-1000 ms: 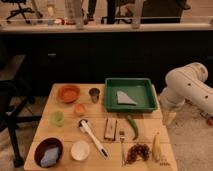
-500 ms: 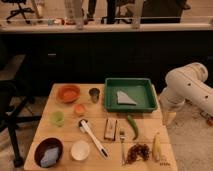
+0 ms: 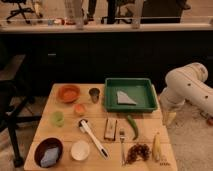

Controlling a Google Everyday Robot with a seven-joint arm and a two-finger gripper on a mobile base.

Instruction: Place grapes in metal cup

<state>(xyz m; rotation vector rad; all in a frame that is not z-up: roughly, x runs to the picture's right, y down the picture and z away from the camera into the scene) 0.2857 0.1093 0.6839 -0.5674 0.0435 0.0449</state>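
- I am starting from the very first step, the reach: the gripper [image 3: 169,118] is hanging off the right side of the bench [image 3: 65,132], just beside the green tray [image 3: 130,80]. It is carrying nothing and its fingers are standing wide.
- The grapes [image 3: 138,151] are lying at the front right of the bench, between the fork [image 3: 122,145] and the corn cob [image 3: 156,147], well apart from the gripper.
- The metal cup [image 3: 94,94] is standing upright at the back, between the orange bowl [image 3: 68,92] and the green tray.
- Next, I am judging, I should be bringing the gripper over and down onto the bunch without nudging the corn cob or fork. The carry then goes back across the green chili [image 3: 133,127] to the narrow cup.
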